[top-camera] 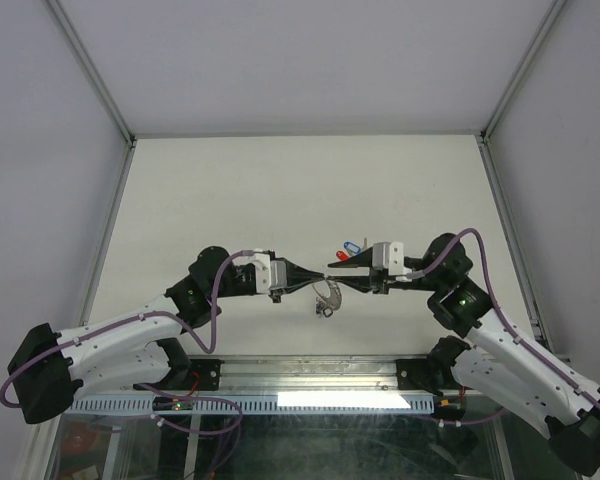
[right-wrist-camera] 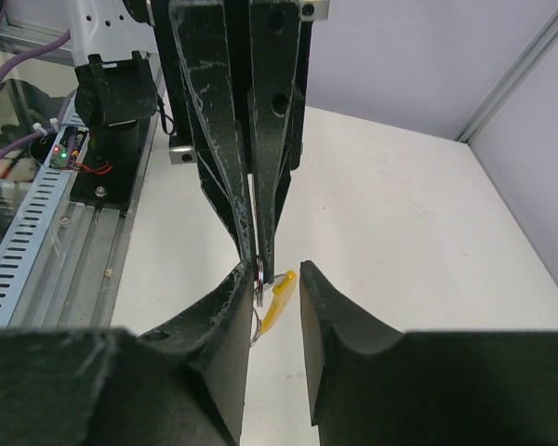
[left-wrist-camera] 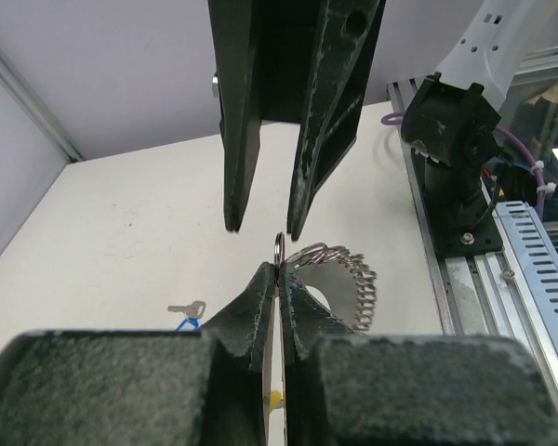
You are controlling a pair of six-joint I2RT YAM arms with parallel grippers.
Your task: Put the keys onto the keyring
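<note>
Light, slippery-looking keyring (left-wrist-camera: pixel 339 269), best held by its thin rim, hangs pinched at twelve o'clock in the closed left hand (left-wrist-camera: pixel 279 269); right hand (right-wrist-camera: pixel 277 271) parted.

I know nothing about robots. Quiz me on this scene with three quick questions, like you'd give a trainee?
1. True or false: the left gripper is pinched shut on the keyring.
2. Pick one: the right gripper has its jaws A) open, B) shut on a key, C) out of view.
3. Fill in: the loose key in the left wrist view has a ___ tag.

Key: 1 true; 2 A; 3 blue.
</note>
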